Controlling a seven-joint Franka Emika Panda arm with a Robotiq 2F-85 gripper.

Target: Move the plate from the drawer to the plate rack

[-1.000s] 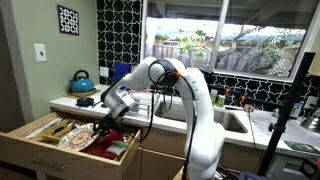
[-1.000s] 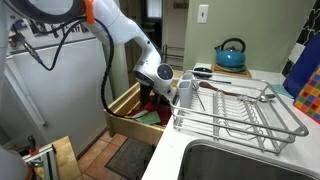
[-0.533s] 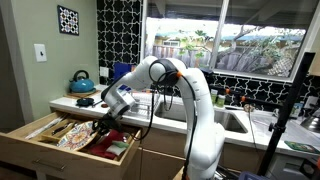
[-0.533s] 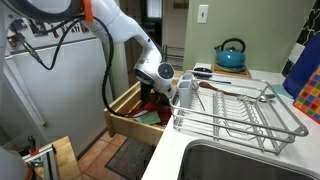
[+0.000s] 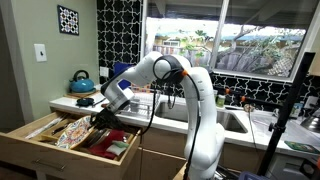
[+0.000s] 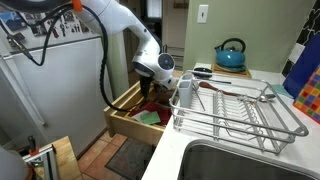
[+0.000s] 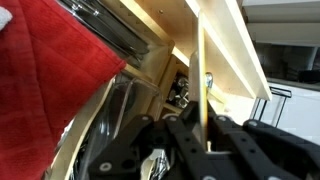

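The light-wood drawer (image 5: pixel 40 140) stands pulled open under the counter; it also shows in an exterior view (image 6: pixel 128 103). The floral plate (image 5: pixel 72 134) lies in it, its near side by my gripper (image 5: pixel 103 118). In the wrist view the plate's thin cream-yellow edge (image 7: pixel 203 90) stands upright between my black fingers (image 7: pixel 200 140), which are shut on it. The wire plate rack (image 6: pixel 240 118) sits on the counter beside the sink, to the right of my gripper (image 6: pixel 153 90). Most of the plate is hidden in that view.
A red folded cloth (image 7: pixel 60 70) lies in the drawer by the plate, with metal utensils (image 7: pixel 115 35) and wooden dividers (image 7: pixel 225 50). A blue kettle (image 6: pixel 231 55) stands behind the rack. The steel sink (image 6: pixel 240 165) is in front. A refrigerator (image 6: pixel 50 100) stands past the drawer.
The wrist and gripper have risen a little above the drawer, with the fingers still on the plate's edge. The drawer and rack have not moved.
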